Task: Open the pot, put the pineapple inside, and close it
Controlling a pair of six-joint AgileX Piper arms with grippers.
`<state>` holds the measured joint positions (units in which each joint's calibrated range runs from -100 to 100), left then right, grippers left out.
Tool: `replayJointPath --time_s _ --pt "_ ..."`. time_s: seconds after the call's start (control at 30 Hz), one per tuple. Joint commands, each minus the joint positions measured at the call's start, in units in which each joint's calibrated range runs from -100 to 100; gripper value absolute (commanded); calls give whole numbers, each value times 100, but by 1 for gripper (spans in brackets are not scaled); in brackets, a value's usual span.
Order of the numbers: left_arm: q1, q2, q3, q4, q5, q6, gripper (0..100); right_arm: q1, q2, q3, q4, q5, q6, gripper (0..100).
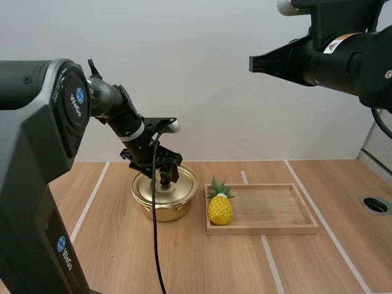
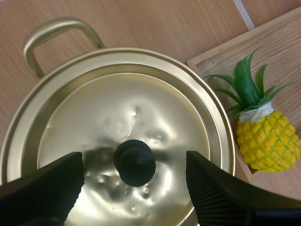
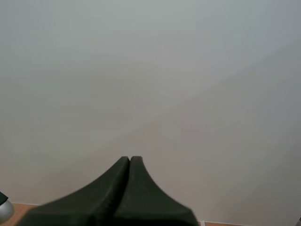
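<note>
**Left gripper spread around the lid knob, pineapple waiting in the tray**

The gold pot [image 1: 164,205] sits on the wooden table [image 1: 214,263] with its lid [image 2: 141,113] on. The left gripper [image 1: 164,177] hangs right over the lid. Its fingers [image 2: 47,188] are released and stand wide apart on either side of the black knob [image 2: 135,162]. The left wrist view shows a gap between the knob and each finger.

The pineapple [image 1: 220,207] stands upright at the left end of the wooden tray [image 1: 275,211], leaves up, just beside the pot. The tray lies to the right of the pot.

The right gripper [image 1: 254,63] is held high above the table on the right side, well apart from pot and tray. Its fingers are clenched together into one dark wedge, holding nothing.
</note>
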<state>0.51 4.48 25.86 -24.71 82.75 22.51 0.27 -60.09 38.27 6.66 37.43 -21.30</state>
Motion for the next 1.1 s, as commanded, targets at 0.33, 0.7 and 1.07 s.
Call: replayJointPath --time_s 0.33,0.7,1.07 --pt "-9 136 16 -188 -411 165 100 -6 -16 -55 -11 24 -32 0" --pt "-9 434 16 -188 -266 165 100 -6 -16 -55 -11 149 -32 0" --pt "-9 434 16 -188 425 19 100 -6 -16 -55 -11 149 -32 0"
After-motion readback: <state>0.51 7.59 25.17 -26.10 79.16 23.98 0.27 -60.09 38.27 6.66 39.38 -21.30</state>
